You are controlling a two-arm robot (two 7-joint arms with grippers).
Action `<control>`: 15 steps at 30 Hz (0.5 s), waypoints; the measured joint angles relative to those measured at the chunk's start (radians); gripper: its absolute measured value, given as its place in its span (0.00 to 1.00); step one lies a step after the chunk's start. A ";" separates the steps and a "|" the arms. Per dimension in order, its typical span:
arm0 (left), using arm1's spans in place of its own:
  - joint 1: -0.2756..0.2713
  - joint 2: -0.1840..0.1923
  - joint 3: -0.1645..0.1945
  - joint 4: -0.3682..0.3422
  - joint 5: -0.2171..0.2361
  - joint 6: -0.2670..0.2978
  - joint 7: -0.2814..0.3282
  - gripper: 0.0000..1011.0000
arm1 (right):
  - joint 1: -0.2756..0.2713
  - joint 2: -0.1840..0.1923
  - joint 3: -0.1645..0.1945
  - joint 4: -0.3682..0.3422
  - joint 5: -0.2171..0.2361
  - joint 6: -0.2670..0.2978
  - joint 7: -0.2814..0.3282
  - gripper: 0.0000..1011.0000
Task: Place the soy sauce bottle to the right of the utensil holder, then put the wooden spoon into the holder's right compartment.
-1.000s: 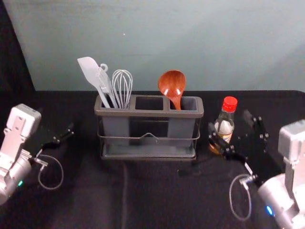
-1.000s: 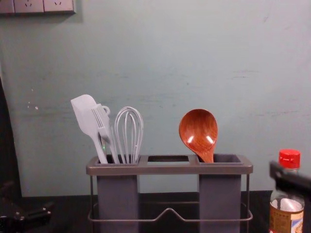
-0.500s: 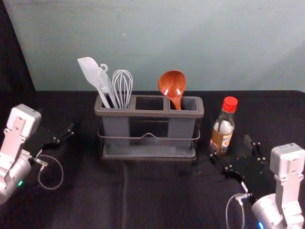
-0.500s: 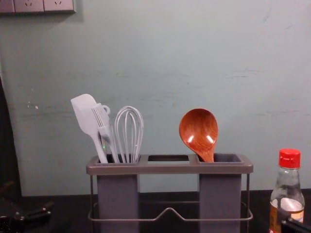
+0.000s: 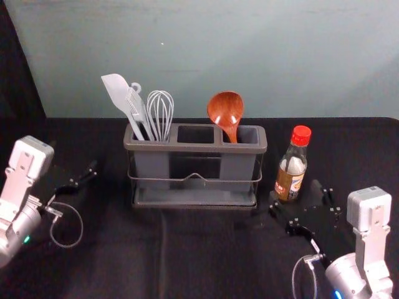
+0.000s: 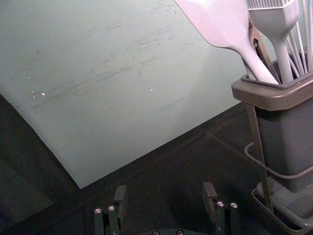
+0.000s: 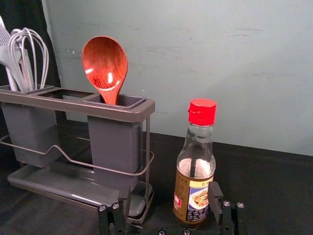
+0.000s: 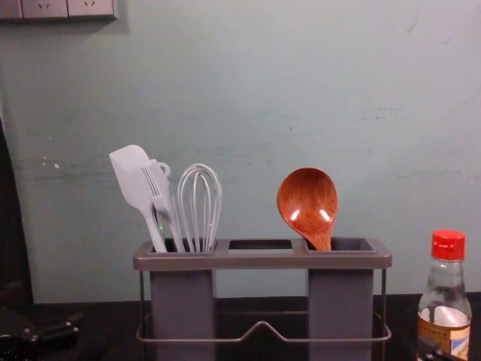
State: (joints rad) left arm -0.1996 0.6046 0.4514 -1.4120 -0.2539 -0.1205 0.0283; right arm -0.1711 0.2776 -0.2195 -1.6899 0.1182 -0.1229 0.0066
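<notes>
The table (image 5: 193, 261) bears the utensil holder (image 5: 194, 148) toward its far edge; the right gripper (image 7: 169, 192), released, has moved down, the left gripper (image 6: 165, 189) parked open at left. The soy sauce bottle (image 5: 291, 171) stands free right of the holder, the wooden spoon (image 5: 225, 110) in its right compartment (image 5: 248, 136): apparently finished.

Spoon (image 5: 225, 109) in holder (image 5: 194, 148), bottle (image 5: 291, 169) to its right.

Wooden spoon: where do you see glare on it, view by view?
Chest view: two bright glints low on the wooden spoon's bowl; right wrist view: glints on the bowl too; head view: a small glint on the bowl.
</notes>
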 joint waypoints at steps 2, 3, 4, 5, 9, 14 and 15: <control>0.000 0.000 0.000 0.000 0.000 0.000 0.000 1.00 | -0.001 0.000 0.000 -0.001 -0.001 0.000 -0.003 0.99; 0.000 0.000 0.000 0.000 0.000 0.000 0.000 1.00 | -0.001 0.000 0.000 -0.001 -0.001 0.000 -0.003 0.99; 0.000 0.000 0.000 0.000 0.000 0.000 0.000 1.00 | -0.001 0.000 0.000 -0.001 -0.001 0.000 -0.005 0.99; 0.000 0.000 0.000 0.000 0.000 0.000 0.000 1.00 | -0.002 0.000 0.000 -0.002 -0.002 0.000 -0.006 0.99; 0.000 0.000 0.000 0.000 0.000 0.000 0.000 1.00 | -0.002 0.000 -0.001 -0.003 -0.004 0.000 -0.010 0.99; 0.000 0.000 0.000 0.000 0.000 0.000 0.000 1.00 | -0.003 0.000 -0.001 -0.004 -0.005 0.000 -0.012 0.99; 0.000 0.000 0.000 0.000 0.000 0.000 0.000 1.00 | -0.003 0.000 -0.002 -0.004 -0.005 0.000 -0.012 0.99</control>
State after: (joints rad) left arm -0.1995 0.6047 0.4514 -1.4120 -0.2539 -0.1205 0.0283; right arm -0.1740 0.2776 -0.2210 -1.6942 0.1130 -0.1230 -0.0054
